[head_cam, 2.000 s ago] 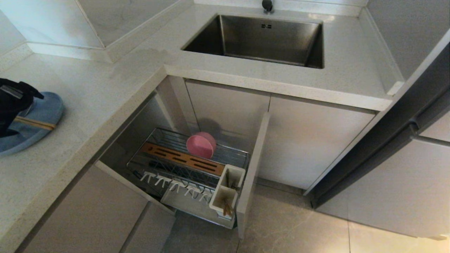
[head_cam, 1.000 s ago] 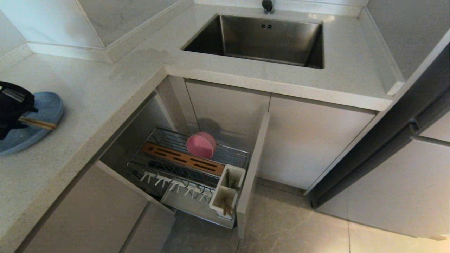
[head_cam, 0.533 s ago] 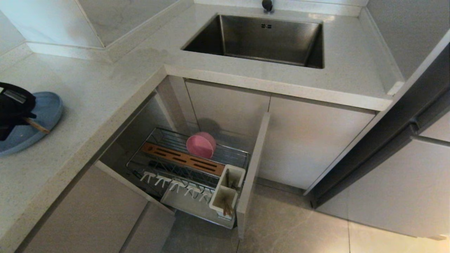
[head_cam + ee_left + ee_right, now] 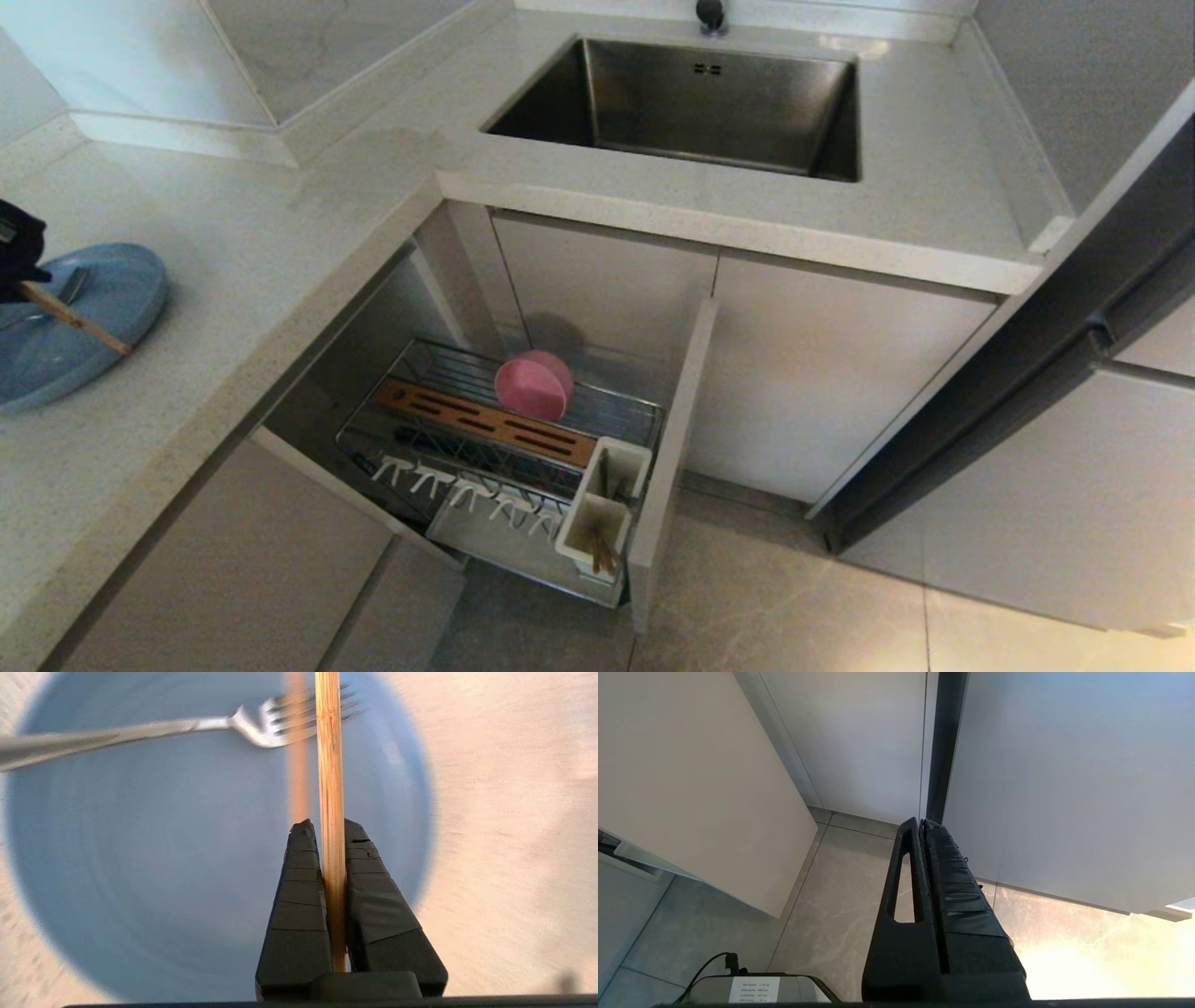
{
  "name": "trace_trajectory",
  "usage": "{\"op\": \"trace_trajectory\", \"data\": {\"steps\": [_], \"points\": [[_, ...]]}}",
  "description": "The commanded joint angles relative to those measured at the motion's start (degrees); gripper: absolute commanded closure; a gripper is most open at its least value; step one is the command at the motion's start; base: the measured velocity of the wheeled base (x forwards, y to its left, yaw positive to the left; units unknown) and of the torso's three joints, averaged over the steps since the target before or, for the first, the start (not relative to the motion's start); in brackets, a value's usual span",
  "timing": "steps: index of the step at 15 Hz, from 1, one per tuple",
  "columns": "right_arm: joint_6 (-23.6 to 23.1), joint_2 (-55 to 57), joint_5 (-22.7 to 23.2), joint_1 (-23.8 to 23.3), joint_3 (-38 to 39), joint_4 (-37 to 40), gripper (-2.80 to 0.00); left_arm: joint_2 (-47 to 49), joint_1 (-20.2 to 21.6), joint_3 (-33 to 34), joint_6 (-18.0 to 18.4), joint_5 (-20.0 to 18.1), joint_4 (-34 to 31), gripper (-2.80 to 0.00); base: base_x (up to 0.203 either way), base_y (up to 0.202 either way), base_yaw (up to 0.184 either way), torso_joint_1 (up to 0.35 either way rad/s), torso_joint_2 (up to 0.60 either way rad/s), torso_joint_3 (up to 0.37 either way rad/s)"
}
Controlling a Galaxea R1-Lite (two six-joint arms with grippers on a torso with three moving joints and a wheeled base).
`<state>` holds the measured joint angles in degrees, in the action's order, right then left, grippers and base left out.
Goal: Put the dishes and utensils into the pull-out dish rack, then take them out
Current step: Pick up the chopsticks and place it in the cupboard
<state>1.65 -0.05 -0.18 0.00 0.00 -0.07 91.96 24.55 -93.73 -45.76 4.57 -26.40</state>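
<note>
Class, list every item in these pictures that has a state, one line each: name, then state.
left end effector: shut on a chopstick
chopstick: gripped, raised over the plate
blue plate: on the counter, not racked
fork: lying on the plate
pink bowl: on edge in the rack
dish rack: pulled out
right end effector: shut, empty, parked near the floor

Plate (image 4: 84, 327) on table (image 4: 280, 215) at far left, fork (image 4: 140, 730) in it; bowl (image 4: 534, 385) in dish rack (image 4: 485, 448) below sink (image 4: 691, 103).
</note>
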Motion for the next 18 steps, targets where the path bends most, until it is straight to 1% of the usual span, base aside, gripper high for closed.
{"op": "trace_trajectory", "data": {"steps": [1,4,6,7,10,12,14,16,18], "points": [[0.0,0.0,0.0,0.0,0.0,0.0,0.0,-4.7,-0.2,-0.1,-0.1,-0.6,-0.2,0.0,0.0,0.0,0.0,0.0,0.0,0.0],[0.0,0.0,0.0,0.0,0.0,0.0,0.0,-8.5,-0.7,0.0,0.8,-1.7,-0.5,0.0,0.0,0.0,0.0,0.0,0.0,0.0],[0.0,0.0,0.0,0.0,0.0,0.0,0.0,-10.8,-2.1,0.0,3.1,-1.9,-2.7,0.0,0.0,0.0,0.0,0.0,0.0,0.0],[0.0,0.0,0.0,0.0,0.0,0.0,0.0,-11.6,-3.6,0.0,4.5,-2.2,-3.8,0.0,0.0,0.0,0.0,0.0,0.0,0.0],[0.0,0.0,0.0,0.0,0.0,0.0,0.0,-14.8,-8.2,0.1,10.5,-6.0,-9.2,0.0,0.0,0.0,0.0,0.0,0.0,0.0],[0.0,0.0,0.0,0.0,0.0,0.0,0.0,-16.8,-12.1,0.1,13.4,-7.0,-12.6,0.0,0.0,0.0,0.0,0.0,0.0,0.0],[0.0,0.0,0.0,0.0,0.0,0.0,0.0,-18.9,-16.5,0.2,18.7,-7.8,-18.2,0.0,0.0,0.0,0.0,0.0,0.0,0.0],[0.0,0.0,0.0,0.0,0.0,0.0,0.0,-20.5,-20.4,0.3,23.7,-9.7,-23.8,0.0,0.0,0.0,0.0,0.0,0.0,0.0],[0.0,0.0,0.0,0.0,0.0,0.0,0.0,-21.1,-23.4,0.4,30.4,-11.5,-30.4,0.0,0.0,0.0,0.0,0.0,0.0,0.0]]}}
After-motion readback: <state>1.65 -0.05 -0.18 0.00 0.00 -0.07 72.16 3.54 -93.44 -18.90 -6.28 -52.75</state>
